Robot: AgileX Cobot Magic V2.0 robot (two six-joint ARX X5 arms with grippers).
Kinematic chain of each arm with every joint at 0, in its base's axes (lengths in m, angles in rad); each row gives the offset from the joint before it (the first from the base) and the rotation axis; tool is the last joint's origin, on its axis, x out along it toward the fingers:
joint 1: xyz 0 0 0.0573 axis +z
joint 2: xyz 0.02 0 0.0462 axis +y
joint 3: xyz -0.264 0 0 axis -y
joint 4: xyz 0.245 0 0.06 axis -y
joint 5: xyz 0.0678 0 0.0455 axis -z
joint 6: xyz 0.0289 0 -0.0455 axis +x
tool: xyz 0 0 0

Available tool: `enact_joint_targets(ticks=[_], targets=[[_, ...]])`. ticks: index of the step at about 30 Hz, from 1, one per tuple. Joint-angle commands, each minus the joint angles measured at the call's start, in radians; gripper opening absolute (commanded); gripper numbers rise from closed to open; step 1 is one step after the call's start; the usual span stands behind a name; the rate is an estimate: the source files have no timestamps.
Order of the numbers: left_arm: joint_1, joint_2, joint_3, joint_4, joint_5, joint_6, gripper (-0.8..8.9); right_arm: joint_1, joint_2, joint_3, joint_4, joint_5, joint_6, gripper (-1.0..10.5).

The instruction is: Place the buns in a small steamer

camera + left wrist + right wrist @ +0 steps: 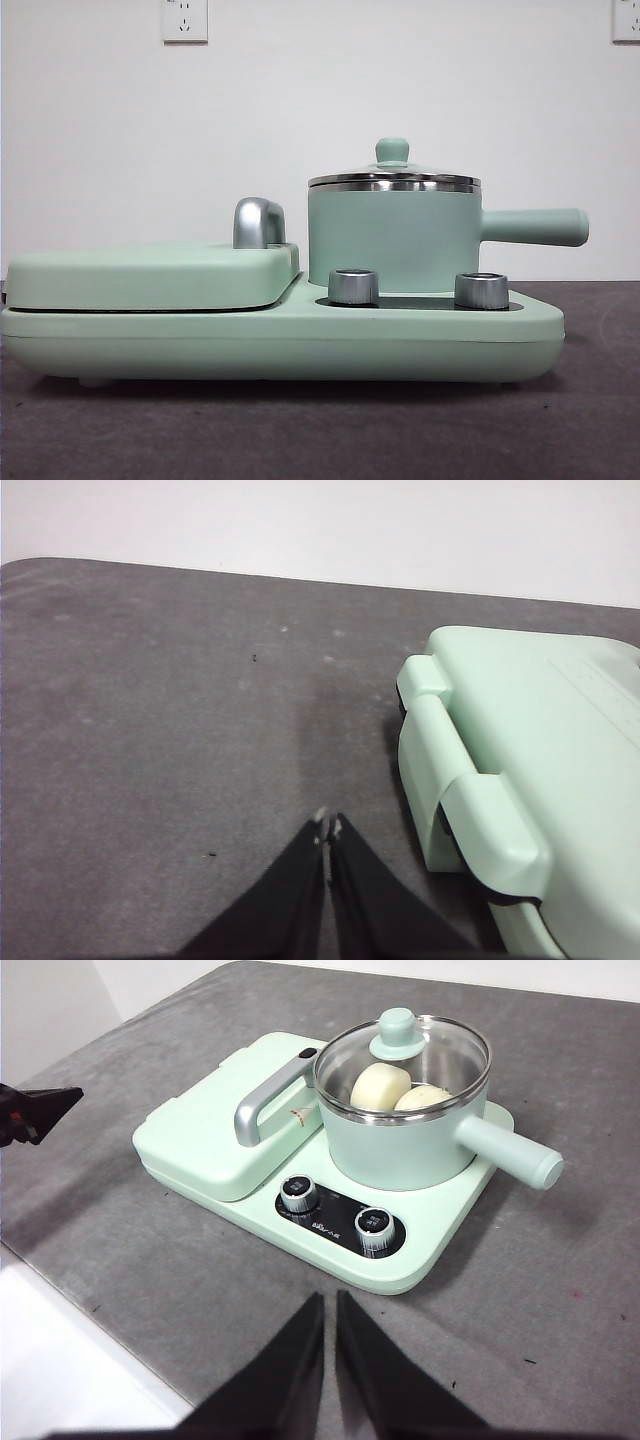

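The small steamer (405, 1130) is a mint-green pot with a steel rim, a long side handle and a glass lid (405, 1055) with a green knob, standing on its base. Through the lid two cream-white buns (380, 1086) (425, 1097) lie inside. In the front view the small steamer (395, 240) stands at the right with its lid on, and the buns are hidden. My right gripper (330, 1300) hangs shut and empty over the table in front of the appliance. My left gripper (328, 825) is shut and empty beside the flat griddle's corner (440, 740).
The flat green lidded griddle (150, 275) with a steel handle (258, 222) fills the left half of the appliance. Two steel knobs (353, 286) (481, 290) sit on the front panel. Grey mat (200, 1280) surrounds it; a white wall stands behind.
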Motion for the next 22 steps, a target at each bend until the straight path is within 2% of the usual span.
enact_joint_targets(ticks=[1, 3, 22], targets=[[0.000, -0.002, -0.020, -0.007, -0.003, 0.041, 0.11, 0.005, -0.001, 0.005, 0.010, 0.000, -0.005, 0.2], [0.000, -0.002, -0.020, -0.007, -0.003, 0.071, 0.11, 0.005, -0.001, 0.005, 0.010, 0.000, -0.005, 0.2], [0.000, -0.002, -0.019, -0.005, -0.003, 0.071, 0.11, 0.005, -0.001, 0.005, 0.010, 0.000, -0.005, 0.2]])
